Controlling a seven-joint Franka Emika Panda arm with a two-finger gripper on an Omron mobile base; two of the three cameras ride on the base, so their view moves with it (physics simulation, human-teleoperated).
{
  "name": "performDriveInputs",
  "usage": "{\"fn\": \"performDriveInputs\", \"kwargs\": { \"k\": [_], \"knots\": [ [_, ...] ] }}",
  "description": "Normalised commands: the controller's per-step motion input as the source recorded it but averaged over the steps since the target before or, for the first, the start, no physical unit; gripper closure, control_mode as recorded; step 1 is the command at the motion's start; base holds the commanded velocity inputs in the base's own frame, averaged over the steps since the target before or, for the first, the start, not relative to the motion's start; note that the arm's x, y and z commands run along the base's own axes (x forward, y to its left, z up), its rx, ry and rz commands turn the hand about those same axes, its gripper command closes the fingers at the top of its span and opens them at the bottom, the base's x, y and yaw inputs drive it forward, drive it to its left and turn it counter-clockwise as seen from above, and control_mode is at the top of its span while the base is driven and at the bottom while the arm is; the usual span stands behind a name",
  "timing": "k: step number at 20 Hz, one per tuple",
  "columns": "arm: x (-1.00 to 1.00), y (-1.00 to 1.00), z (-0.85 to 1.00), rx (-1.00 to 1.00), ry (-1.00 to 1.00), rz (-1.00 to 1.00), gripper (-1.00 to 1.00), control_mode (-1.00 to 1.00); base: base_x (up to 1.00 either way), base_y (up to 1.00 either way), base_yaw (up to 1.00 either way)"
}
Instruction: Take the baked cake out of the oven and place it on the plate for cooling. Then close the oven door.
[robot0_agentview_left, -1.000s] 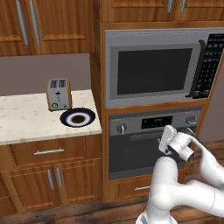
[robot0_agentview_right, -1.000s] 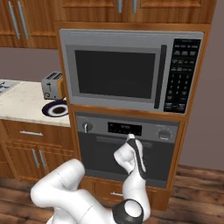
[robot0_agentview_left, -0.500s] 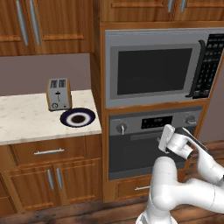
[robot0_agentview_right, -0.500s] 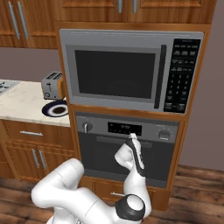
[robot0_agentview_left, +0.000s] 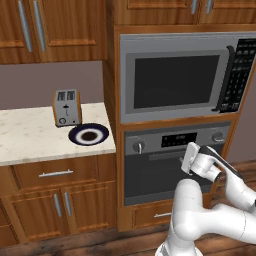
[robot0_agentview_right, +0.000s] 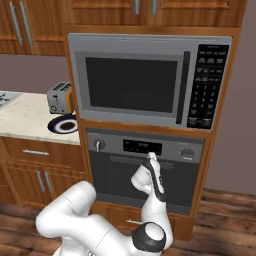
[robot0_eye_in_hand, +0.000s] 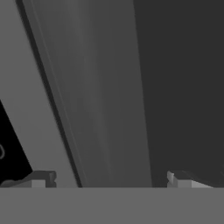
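Quick count: one round navy-rimmed plate with a brown centre (robot0_agentview_left: 88, 135), one boxy silver toaster (robot0_agentview_left: 66, 107), one grey steel microwave with a keypad (robot0_agentview_left: 180, 77), one built-in grey oven (robot0_agentview_left: 172, 165), two round oven knobs.

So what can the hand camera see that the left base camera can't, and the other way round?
The hand view alone gives a close look at the oven door's long bar handle running between the tool's spread fingertips, with dark glass beside it.

The left base view alone takes in the microwave, toaster, plate on the counter, and the oven's knob.

Both show the closed oven door with the tool at its handle; no cake can be seen.
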Motion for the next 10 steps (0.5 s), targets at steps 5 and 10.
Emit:
{"fn": "performDriveInputs", "kwargs": {
  "k": [5,10],
  "knots": [
    [0.1,0.0,-0.3,0.0,-0.01,0.0,-1.0,-1.0,0.0,0.0,0.0],
    [0.24,0.06,-0.34,0.0,-0.04,0.0,1.0,-1.0,0.0,0.0,0.0]
  ]
}}
